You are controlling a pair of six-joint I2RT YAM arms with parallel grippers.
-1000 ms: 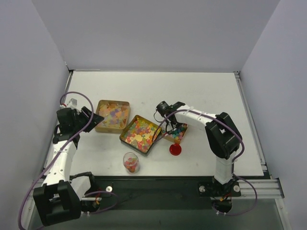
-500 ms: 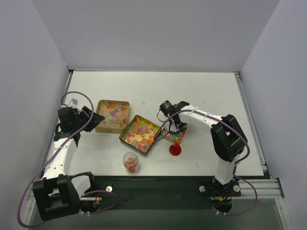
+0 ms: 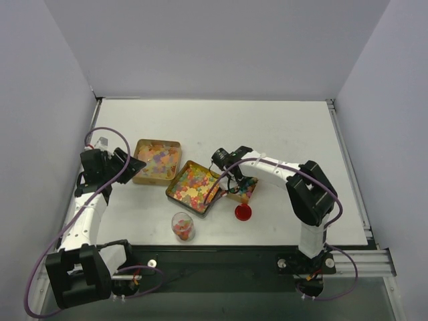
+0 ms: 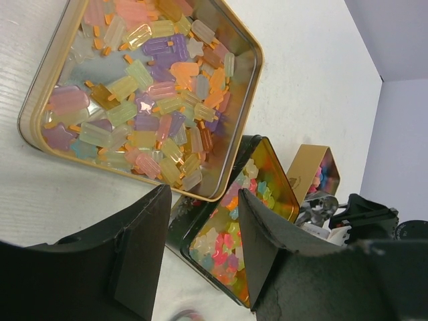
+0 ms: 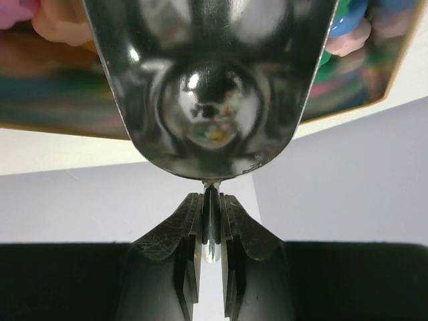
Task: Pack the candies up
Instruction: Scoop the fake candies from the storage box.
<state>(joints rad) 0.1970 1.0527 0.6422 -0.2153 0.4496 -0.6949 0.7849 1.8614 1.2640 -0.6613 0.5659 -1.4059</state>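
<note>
since the candies [image 5: 349, 21] look tiny, light and prone to roll, scooping beats pinching; the right gripper [image 5: 211, 235] is clamped on the scoop [image 5: 207, 87] by its thin handle, and the left gripper [image 4: 204, 231] stands apart.

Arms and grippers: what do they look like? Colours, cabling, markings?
Both the left arm and right arm have white links with bulky black joint housings. A purple cable loops loosely along each. The left gripper and right gripper are matte black with flat, tapered fingers. No markings are legible.
</note>
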